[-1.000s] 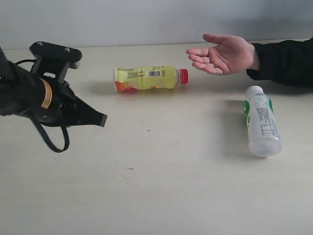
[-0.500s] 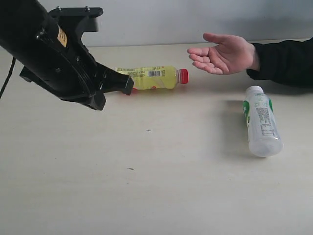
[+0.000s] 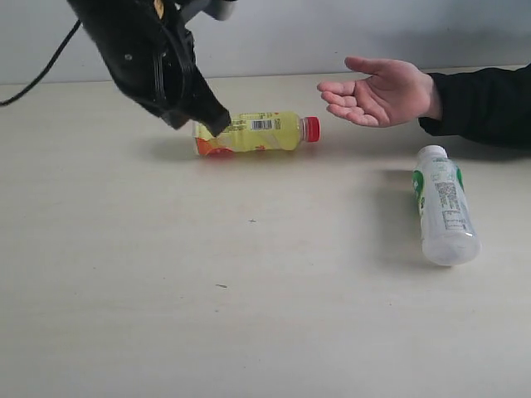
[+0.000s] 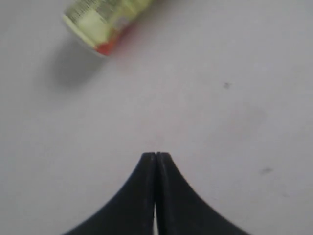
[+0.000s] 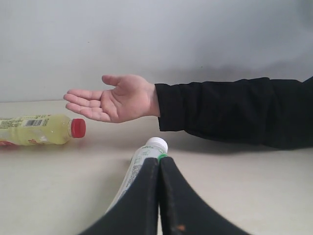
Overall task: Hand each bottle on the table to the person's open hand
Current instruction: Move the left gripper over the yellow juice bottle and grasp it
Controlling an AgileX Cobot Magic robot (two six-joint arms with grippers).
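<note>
A yellow bottle [image 3: 249, 133] with a red cap lies on its side at the back of the table [image 3: 249, 298]; its base end [image 4: 105, 19] shows in the left wrist view and its capped end [image 5: 44, 129] in the right wrist view. My left gripper [image 3: 217, 124] hangs shut over the bottle's base end, holding nothing. A milky-white bottle [image 3: 444, 207] with a green-white label lies on the right, below the person's open hand [image 3: 377, 91]. My right gripper [image 5: 159, 160] is shut and empty, with the white bottle [image 5: 142, 166] just beyond its tips. The two bottles are both in view.
The person's black sleeve [image 3: 481, 104] lies along the back right edge of the table. A pale wall [image 3: 332, 33] stands behind the table. A black cable [image 3: 41, 75] hangs from the left arm at the far left.
My left arm has risen and swung right toward the back, from the left side of the table to over the yellow bottle's base. Bottles and hand have not moved.
</note>
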